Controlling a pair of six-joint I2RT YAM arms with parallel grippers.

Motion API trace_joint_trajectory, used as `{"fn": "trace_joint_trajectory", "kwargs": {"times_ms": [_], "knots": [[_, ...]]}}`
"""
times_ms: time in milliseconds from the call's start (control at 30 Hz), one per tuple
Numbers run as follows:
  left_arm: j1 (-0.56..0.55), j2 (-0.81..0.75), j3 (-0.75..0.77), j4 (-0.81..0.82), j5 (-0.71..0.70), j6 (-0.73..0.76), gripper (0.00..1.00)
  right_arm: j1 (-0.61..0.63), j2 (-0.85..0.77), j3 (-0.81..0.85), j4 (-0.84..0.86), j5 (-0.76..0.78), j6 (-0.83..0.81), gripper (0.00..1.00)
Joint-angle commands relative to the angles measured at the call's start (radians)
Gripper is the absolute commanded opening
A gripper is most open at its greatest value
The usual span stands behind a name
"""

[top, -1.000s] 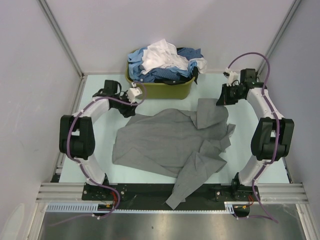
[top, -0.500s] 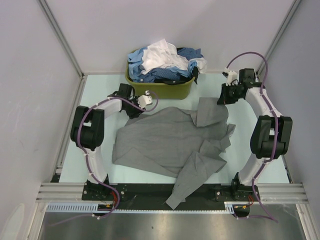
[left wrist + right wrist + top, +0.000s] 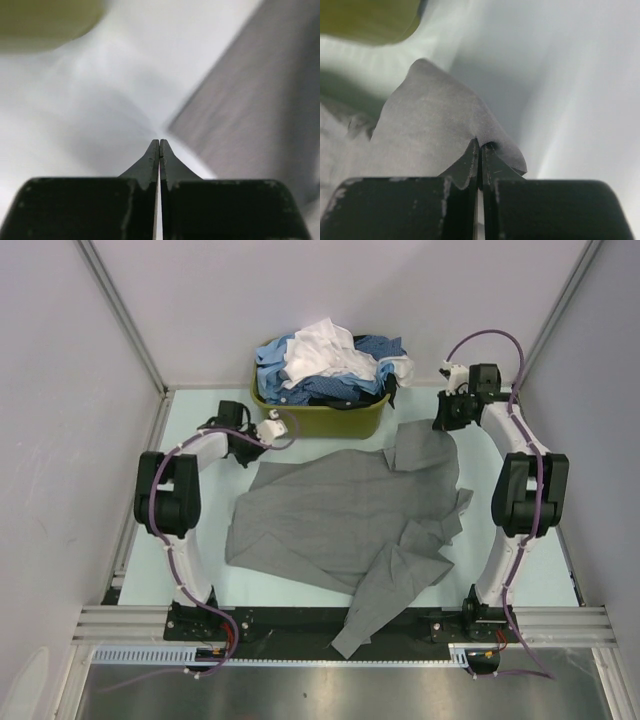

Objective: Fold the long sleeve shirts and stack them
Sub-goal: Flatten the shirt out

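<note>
The spread shirt [image 3: 330, 515] lies on the table [image 3: 280, 605], before the basket [image 3: 330, 422] holding the piled shirts [image 3: 325, 365].

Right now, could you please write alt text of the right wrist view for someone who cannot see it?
The right hand, shut, pinches a corner of the grey shirt over the pale table; an olive basket blurs top left.

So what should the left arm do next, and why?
Probably open the left fingers and slide right onto the grey shirt: they look shut on nothing, beside its edge, while the right fingers pinch a corner.
</note>
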Motion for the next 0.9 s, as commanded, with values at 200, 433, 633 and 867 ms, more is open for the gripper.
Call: {"fn": "trace_joint_trajectory", "kwargs": {"times_ms": [200, 433, 633, 867], "knots": [[0.055, -0.051, 0.061, 0.19, -0.014, -0.18, 0.0, 0.03, 0.2, 0.241, 0.168, 0.161, 0.017, 0.0], [0.037, -0.03, 0.086, 0.046, 0.104, -0.162, 0.46, 0.03, 0.217, 0.226, 0.108, 0.152, -0.024, 0.05], [0.009, 0.016, 0.098, -0.015, 0.106, -0.077, 0.6, 0.03, 0.18, 0.166, 0.103, 0.122, -0.036, 0.05], [-0.043, 0.079, 0.149, -0.078, 0.046, -0.024, 0.63, 0.03, 0.176, 0.16, 0.083, 0.109, -0.044, 0.05]]}}
